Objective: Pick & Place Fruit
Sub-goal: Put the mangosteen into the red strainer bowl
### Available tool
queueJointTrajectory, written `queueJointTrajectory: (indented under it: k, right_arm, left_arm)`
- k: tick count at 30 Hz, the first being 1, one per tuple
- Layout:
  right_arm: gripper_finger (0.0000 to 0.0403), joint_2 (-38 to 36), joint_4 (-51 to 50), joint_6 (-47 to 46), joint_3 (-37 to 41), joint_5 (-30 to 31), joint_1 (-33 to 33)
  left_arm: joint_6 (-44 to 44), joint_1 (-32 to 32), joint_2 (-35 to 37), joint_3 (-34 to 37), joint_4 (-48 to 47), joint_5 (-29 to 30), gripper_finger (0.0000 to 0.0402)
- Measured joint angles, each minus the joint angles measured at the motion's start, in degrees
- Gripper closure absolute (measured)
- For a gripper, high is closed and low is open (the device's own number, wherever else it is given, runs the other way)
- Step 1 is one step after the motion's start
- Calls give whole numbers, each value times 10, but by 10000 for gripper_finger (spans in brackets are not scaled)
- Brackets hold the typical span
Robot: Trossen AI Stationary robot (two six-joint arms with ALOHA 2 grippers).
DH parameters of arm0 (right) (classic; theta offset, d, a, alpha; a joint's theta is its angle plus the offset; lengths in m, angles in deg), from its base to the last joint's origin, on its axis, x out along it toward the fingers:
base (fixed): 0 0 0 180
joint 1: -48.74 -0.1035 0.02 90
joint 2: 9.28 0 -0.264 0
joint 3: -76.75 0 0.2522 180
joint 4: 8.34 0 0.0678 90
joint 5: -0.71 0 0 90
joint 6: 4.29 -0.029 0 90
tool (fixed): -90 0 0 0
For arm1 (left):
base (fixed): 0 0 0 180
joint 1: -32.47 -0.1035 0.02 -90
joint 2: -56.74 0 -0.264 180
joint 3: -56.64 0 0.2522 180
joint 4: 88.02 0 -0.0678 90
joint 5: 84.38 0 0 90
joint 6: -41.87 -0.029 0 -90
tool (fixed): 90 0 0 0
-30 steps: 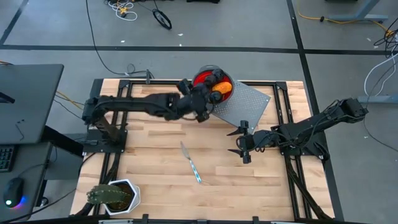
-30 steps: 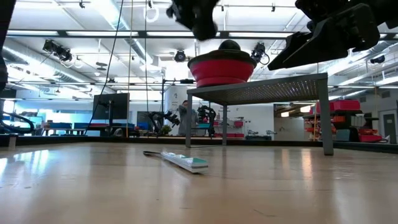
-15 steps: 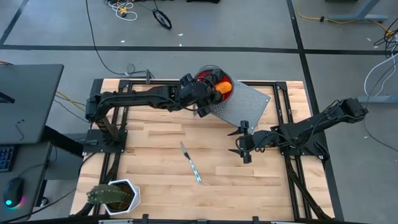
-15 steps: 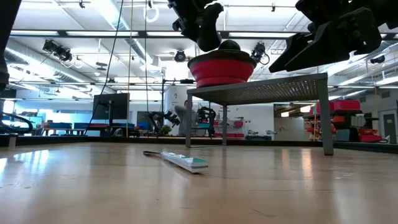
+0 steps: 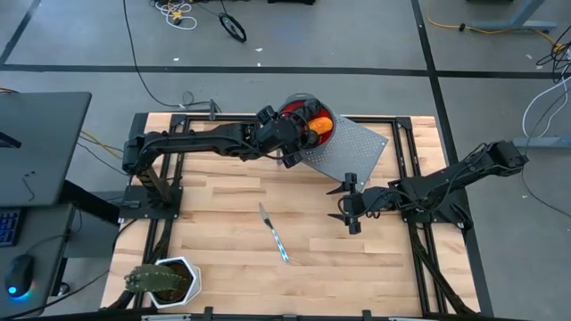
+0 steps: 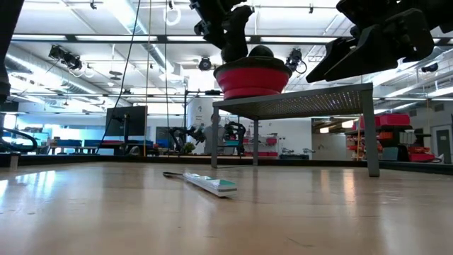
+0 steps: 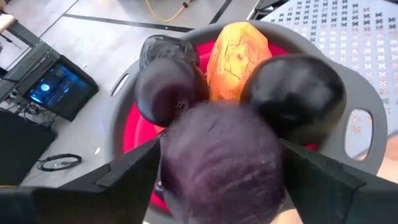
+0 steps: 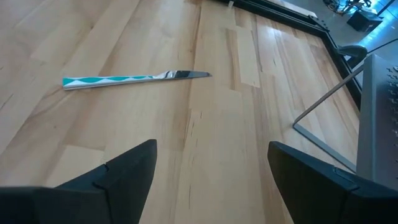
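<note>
Moved: since a second ago the left arm has shifted a little over the bowl and its fingers have opened wider; right arm unchanged.
Left hand: over the red bowl, fingers spread on either side of a dark purple fruit; whether they touch it cannot be told.
Just past the hand: four more fruits in the bowl, a dark purple one, an orange one and two near-black ones, packed against each other.
Bowl: it sits on a grey perforated stand at the bench's far edge.
Right hand: fingers spread and empty, above the bench, well apart from the bowl.
Ahead of the right hand: a teal-handled knife flat on the wood.
Far from both hands: a potted plant at the bench's front left corner.
</note>
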Motion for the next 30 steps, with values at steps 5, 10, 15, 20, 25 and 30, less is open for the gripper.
queueJointTrajectory:
  k: [5, 10, 15, 20, 25, 30]
  right_arm:
    - [84, 0, 0, 0, 0, 0, 0]
    - [84, 0, 0, 0, 0, 0, 0]
    - [84, 0, 0, 0, 0, 0, 0]
    - [84, 0, 1, 0, 0, 0, 0]
    - [84, 0, 2, 0, 0, 0, 0]
    - [84, 0, 2, 0, 0, 0, 0]
  left_arm:
    - [2, 1, 0, 0, -7, 9, 35]
    - [-9, 3, 0, 0, -7, 34, 16]
    - [-35, 13, 0, -2, -3, 82, 17]
    - [-56, 20, 2, -22, 6, 98, 19]
    - [-59, 20, 2, -31, 11, 100, 19]
    - [-75, 30, 1, -45, 0, 134, 19]
